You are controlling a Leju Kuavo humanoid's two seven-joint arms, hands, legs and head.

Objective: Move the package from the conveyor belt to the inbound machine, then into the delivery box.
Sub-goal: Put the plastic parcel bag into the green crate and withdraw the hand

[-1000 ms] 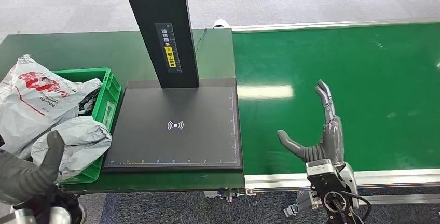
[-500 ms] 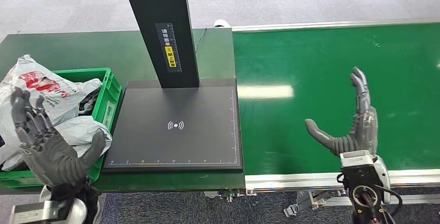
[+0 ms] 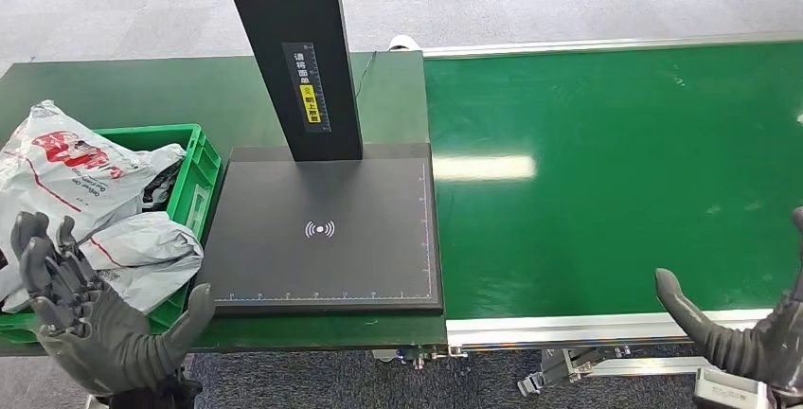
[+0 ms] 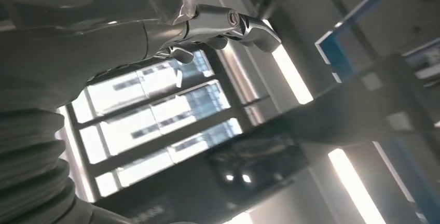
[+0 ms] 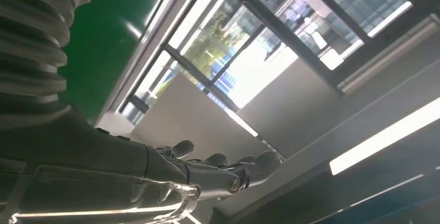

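both robot hands are up with fingers spread, holding nothing: the left robot hand near the green box, where grey packages lie heaped (belt alongside), the right robot hand at the belt's near edge.
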